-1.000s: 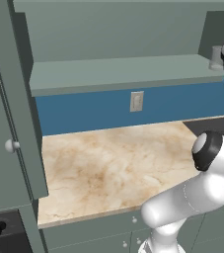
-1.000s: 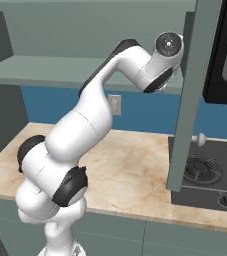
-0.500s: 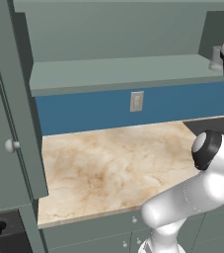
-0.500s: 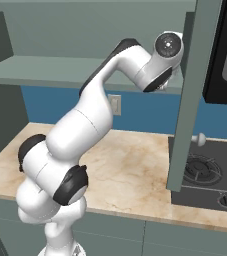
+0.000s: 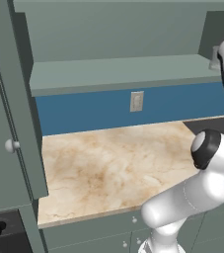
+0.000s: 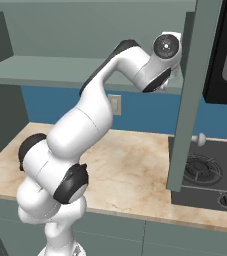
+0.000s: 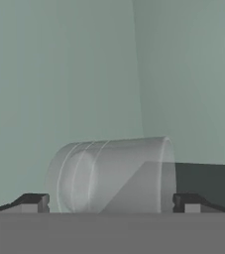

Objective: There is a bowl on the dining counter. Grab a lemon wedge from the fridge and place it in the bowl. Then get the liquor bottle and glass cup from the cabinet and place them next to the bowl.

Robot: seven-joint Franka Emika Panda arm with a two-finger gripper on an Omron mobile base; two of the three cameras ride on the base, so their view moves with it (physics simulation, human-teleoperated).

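The hand is shifting slightly between the earlier frames and this one: the arm is staying raised with its hand reaching into the open cabinet [image 5: 118, 74], and the base views are nearly matching the earlier ones.

In the hand view, the glass cup [image 7: 114, 173] is appearing as a clear cylinder lying sideways across the picture, since the camera is rolling with the hand. It is sitting between the two dark fingertips [image 7: 32, 202], which are standing wide apart, one just outside each end of the cup, and not touching it. The gripper [image 7: 111, 203] is therefore gaping open and holding nothing. The lower part of the cup is being cut off at the bottom of the view, so how far it is reaching in between the fingers is hard to tell.

In the left base view, a sliver of the cup is peeking out on the cabinet shelf, mostly hidden behind the robot's hand. In the right base view, the robot's own wrist is covering most of the gripper and the cup.

Below the shelf are lying a blue wall with a pale outlet [image 5: 136, 101], a beige worktop [image 5: 108, 168], and a black hob [image 6: 205, 175].
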